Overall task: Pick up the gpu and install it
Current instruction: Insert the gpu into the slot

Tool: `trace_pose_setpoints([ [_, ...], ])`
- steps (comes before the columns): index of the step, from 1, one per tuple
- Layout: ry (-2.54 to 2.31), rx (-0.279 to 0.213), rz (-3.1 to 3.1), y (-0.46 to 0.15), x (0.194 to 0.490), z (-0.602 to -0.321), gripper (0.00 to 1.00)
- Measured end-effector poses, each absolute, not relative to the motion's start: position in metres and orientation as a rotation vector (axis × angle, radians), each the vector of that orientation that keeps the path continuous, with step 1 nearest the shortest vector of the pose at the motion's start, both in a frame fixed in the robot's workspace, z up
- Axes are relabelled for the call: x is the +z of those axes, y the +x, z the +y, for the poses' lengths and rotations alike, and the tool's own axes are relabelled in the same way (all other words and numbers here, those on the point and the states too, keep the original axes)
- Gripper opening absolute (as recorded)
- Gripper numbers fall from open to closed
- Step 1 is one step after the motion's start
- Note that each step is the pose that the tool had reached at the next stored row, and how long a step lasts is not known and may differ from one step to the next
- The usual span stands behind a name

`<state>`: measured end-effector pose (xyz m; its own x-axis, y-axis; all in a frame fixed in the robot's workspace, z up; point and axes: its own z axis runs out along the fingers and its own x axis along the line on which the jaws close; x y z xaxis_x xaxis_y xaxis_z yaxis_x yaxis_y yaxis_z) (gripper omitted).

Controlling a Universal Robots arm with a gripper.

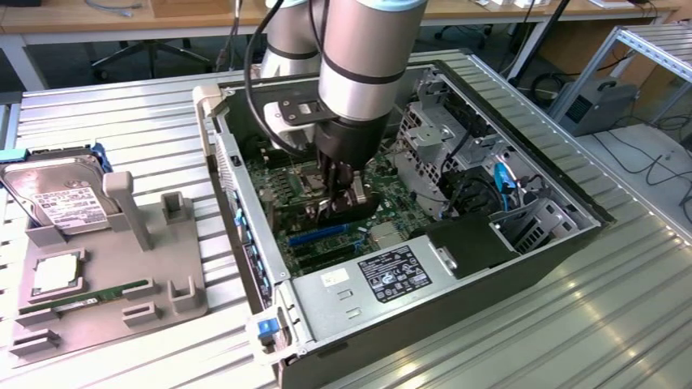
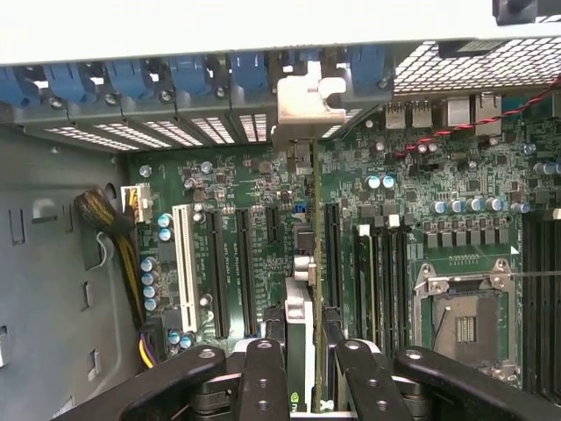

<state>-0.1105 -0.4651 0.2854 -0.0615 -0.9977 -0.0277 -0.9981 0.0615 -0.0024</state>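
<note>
— What's the setting?

— A ribbed metal workbench [image 1: 605, 308], desks and office chairs behind it. An open computer case [image 1: 540, 243] lies on its side there, and a grey fixture tray [image 1: 108, 324] sits toward the exterior view's left.

— What's in each?

— The case holds a green motherboard [image 2: 263, 189], a drive cage, a black block in the corner and a labelled power supply [image 1: 395, 275]. The tray carries one silver hard drive [image 1: 60, 203] propped upright, one square processor [image 1: 57, 275] and one narrow memory stick [image 1: 87, 300].

— And the arm?

— One arm reaches down into the case. Its gripper [image 2: 307, 351] has its fingers [image 2: 265, 377] pinched on the gpu [image 2: 298, 307], which stands on edge above the motherboard, in line with an expansion slot. Whether it is fully seated I cannot tell.

— What does the wrist camera add?

— One white slot [image 2: 186, 272] beside several black ones, the empty processor socket [image 2: 460, 316], a row of blue clips [image 2: 188, 74] along the case's rear wall, and a white bracket [image 2: 308, 101] at that wall beyond the card.
</note>
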Motion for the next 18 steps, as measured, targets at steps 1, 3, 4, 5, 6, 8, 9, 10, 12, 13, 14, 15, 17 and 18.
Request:
trace_pose_setpoints([
  [1, -2.137, 0.027, 2.273, -0.111, 0.2846, -0.4651, 0.27],
  [3, -2.137, 0.027, 2.273, -0.1122, 0.2829, -0.4651, 0.27],
  [4, -2.137, 0.027, 2.273, -0.1129, 0.2821, -0.4651, 0.27],
  [5, -2.137, 0.027, 2.273, -0.1135, 0.2813, -0.4651, 0.27],
  [6, -2.137, 0.027, 2.273, -0.114, 0.2806, -0.4651, 0.27],
  [8, -2.137, 0.027, 2.273, -0.1144, 0.2794, -0.4651, 0.27],
  [9, -2.137, 0.027, 2.273, -0.1145, 0.2789, -0.4651, 0.27],
  [10, -2.137, 0.027, 2.273, -0.1146, 0.2785, -0.4651, 0.27],
  [12, -2.137, 0.027, 2.273, -0.1147, 0.2778, -0.4651, 0.27],
  [13, -2.137, 0.027, 2.273, -0.1148, 0.2773, -0.4652, 0.27],
  [14, -2.137, 0.027, 2.273, -0.1148, 0.2768, -0.4653, 0.27],
  [15, -2.137, 0.027, 2.273, -0.1149, 0.2765, -0.4654, 0.27],
  [17, -2.137, 0.027, 2.273, -0.1149, 0.2755, -0.4658, 0.27],
  [18, -2.137, 0.027, 2.273, -0.1149, 0.2748, -0.4659, 0.27],
])
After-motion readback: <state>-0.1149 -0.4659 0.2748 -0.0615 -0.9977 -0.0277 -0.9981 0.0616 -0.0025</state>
